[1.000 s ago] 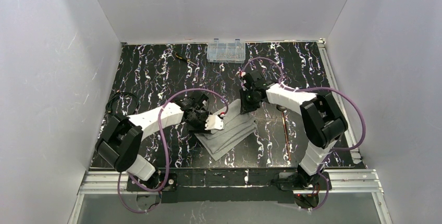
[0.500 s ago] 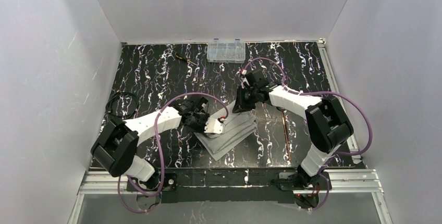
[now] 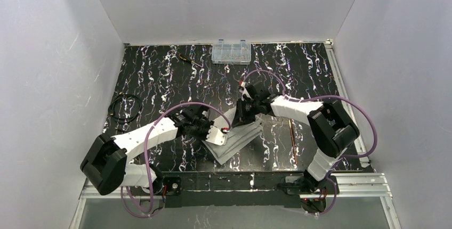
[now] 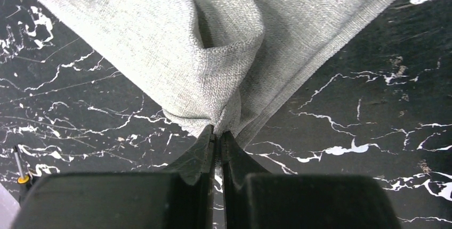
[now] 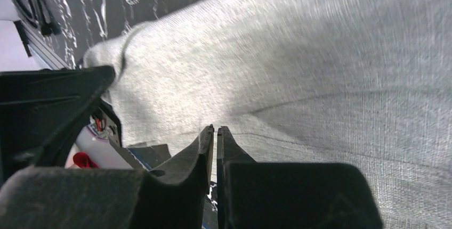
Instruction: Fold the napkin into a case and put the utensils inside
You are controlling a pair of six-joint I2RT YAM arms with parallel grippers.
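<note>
The napkin (image 5: 320, 53) is blurred in the right wrist view, cut off top and right.

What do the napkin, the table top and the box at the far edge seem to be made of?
The napkin looks like woven light-grey cloth, matte; the weave is visible and it bunches softly. The table top is hard and smooth, black with white marble-like veins; stone or printed laminate, hard to tell. The box is probably clear plastic: see-through, with compartments inside.
</note>
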